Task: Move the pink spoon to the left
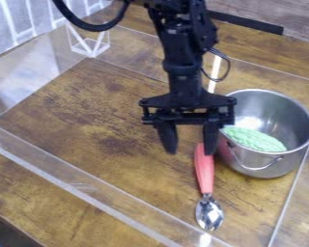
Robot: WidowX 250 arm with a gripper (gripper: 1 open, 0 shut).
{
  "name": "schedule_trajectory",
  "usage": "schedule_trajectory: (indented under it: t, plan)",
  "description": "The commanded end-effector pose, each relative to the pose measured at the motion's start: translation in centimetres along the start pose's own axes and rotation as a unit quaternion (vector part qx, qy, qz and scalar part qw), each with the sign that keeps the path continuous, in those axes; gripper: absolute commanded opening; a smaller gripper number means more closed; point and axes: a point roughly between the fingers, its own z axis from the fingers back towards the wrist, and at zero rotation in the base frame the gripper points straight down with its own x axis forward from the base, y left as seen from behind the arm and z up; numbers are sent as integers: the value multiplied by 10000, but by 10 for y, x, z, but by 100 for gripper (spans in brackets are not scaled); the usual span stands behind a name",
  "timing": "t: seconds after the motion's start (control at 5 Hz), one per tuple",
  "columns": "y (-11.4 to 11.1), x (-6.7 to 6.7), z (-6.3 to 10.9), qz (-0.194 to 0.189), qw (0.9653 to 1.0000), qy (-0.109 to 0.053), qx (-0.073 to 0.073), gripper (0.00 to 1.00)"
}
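while the dark wood-grain counter [80, 135] fills the view under a clear plastic tray edge [67, 169] nearest the camera, the pink spoon [207, 185] lies flat on it toward the lower right. its round metal bowl is shiny and points toward the camera; its smooth pinkish-red plastic handle runs away from the camera toward the arm, so the long axis is close to near-to-far, tilted only slightly. just beyond, the black gripper [189, 141] hangs pointing down over the handle's far end, its two dark tapered jaws standing partly apart; whether they touch the handle cannot be told. right of the gripper sits a round steel pot [284, 116], brushed and reflective, with pale green contents [254, 138] inside. farther back stands a white wire frame [90, 37].
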Motion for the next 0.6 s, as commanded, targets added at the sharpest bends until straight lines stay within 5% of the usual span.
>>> schedule_trajectory:
  t: [0.0, 0.2, 0.4]
  plan:
    - [-12, 12, 14, -5, 9989, -397, -264, 0]
    - [-6, 16, 4, 17, 9989, -394, -248, 100]
    - [4, 16, -10, -1, 9989, -401, -244, 100]
